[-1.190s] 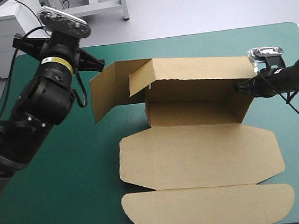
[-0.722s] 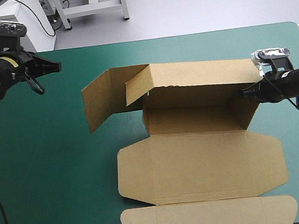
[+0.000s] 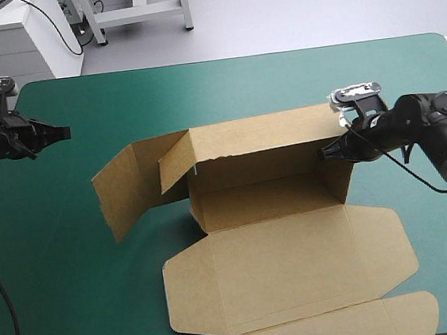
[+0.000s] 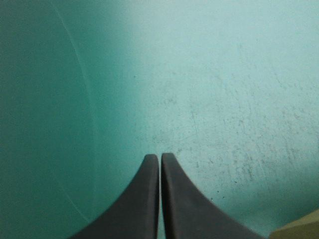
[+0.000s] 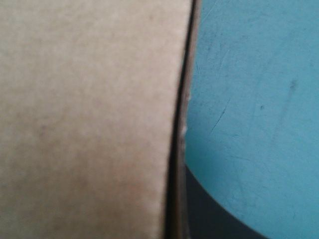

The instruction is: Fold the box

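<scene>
Tuck flap: the rounded brown strip point(image 3: 344, 327) at 6 o'clock lies flat on the near edge of the table.
Lid: a wide panel point(image 3: 290, 264) with slanted corners, lying flat on the teal-green cover point(image 3: 199, 90) and joined by a crease to the tuck flap.
Box: brown board point(image 3: 266, 191) at the middle of the table, turned a little askew and half raised, an open trough with the lid spread out toward 6 o'clock.
Far wall: upright point(image 3: 268, 135) along the 12 o'clock side, with a pale, ragged cut line along its length.
Right end wall: raised point(image 3: 347, 178) at 3 o'clock and joined to the far wall.
Left end flap: swung outward point(image 3: 118, 190) toward 9 o'clock and not tucked in; a smaller flap point(image 3: 175, 160) stands in front of it.
Right gripper: at 3 o'clock point(image 3: 324, 155), clamped on the top corner of the right end wall; the wrist view shows board point(image 5: 84, 119) hard against one black finger point(image 5: 209, 219).
Left gripper: at 9 o'clock point(image 3: 64, 132), well apart from the box, with its fingers point(image 4: 149, 199) pressed together and holding nothing over bare cover.
</scene>
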Controlling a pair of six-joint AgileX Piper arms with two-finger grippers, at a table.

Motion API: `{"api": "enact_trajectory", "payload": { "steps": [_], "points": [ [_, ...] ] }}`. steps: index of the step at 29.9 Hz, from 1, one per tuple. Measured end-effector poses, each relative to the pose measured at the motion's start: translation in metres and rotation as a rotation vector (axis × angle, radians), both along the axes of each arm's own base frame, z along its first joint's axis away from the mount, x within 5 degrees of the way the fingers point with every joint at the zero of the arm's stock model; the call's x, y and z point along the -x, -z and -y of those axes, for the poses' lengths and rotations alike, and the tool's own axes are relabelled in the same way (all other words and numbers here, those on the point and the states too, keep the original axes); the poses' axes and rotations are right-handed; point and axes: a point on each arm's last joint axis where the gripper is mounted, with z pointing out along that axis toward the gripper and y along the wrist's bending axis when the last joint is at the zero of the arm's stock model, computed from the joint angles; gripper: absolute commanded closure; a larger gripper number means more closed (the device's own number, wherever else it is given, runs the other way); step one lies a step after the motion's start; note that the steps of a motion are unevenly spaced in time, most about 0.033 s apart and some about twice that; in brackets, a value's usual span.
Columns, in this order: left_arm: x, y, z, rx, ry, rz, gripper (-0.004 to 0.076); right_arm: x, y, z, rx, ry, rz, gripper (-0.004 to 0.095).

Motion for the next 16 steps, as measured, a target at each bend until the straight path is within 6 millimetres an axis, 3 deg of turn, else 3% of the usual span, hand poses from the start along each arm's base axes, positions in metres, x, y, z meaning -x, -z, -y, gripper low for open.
{"api": "enact_trajectory", "payload": {
  "steps": [2,9,16],
  "points": [
    [0.000,0.000,0.000,0.004,0.002,-0.003,0.0727,-0.010,0.010,-0.003,0.008,-0.001,-0.024,0.0908],
    [0.000,0.000,0.003,0.043,0.011,-0.001,0.0727,-0.033,0.008,-0.007,0.002,0.003,-0.013,0.0907],
    [0.001,0.001,0.004,0.048,0.017,-0.015,0.0730,-0.079,0.016,-0.015,-0.015,0.019,0.093,0.0895]
  ]
}}
